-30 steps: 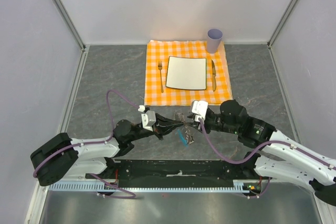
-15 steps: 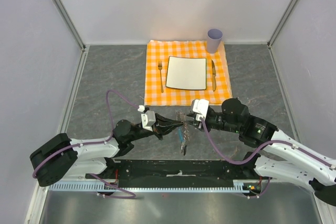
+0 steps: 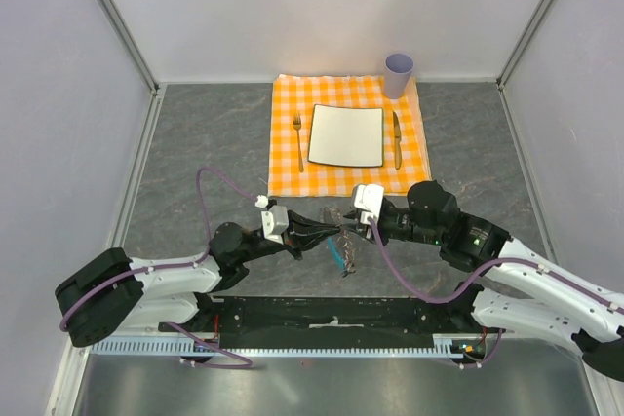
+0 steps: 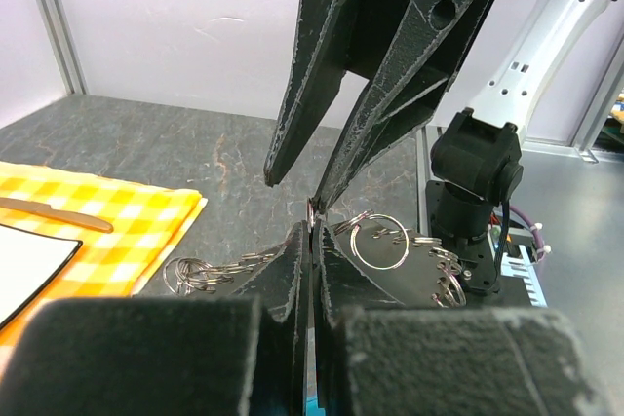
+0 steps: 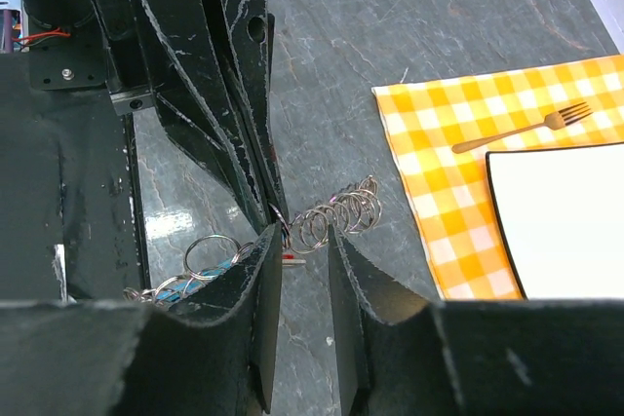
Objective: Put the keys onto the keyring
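Note:
My left gripper (image 3: 338, 230) and right gripper (image 3: 353, 228) meet tip to tip near the table's front middle. The left gripper (image 4: 312, 226) is shut on one ring of the keyring (image 3: 348, 260), a chain of silvery rings. The chain hangs to both sides of its fingers, with a big ring (image 4: 380, 241) on the right. The blue tab (image 3: 337, 252) dangles below. The right gripper (image 5: 299, 238) is open, its fingers straddling the spot where the left fingertips (image 5: 278, 213) pinch the chain (image 5: 341, 211). A tiny red-headed key (image 5: 292, 259) shows beside the right gripper's left finger, hanging with the keyring.
An orange checked cloth (image 3: 285, 143) lies behind the grippers with a white square plate (image 3: 346, 135), a fork (image 3: 298, 140) and a knife (image 3: 397, 138). A purple cup (image 3: 398, 75) stands at its far right corner. The enclosure walls stand left, right and behind.
The hanging part of the keyring has swung and drawn up a little under the grippers. The right gripper has edged slightly left towards the left one. The left arm has barely moved.

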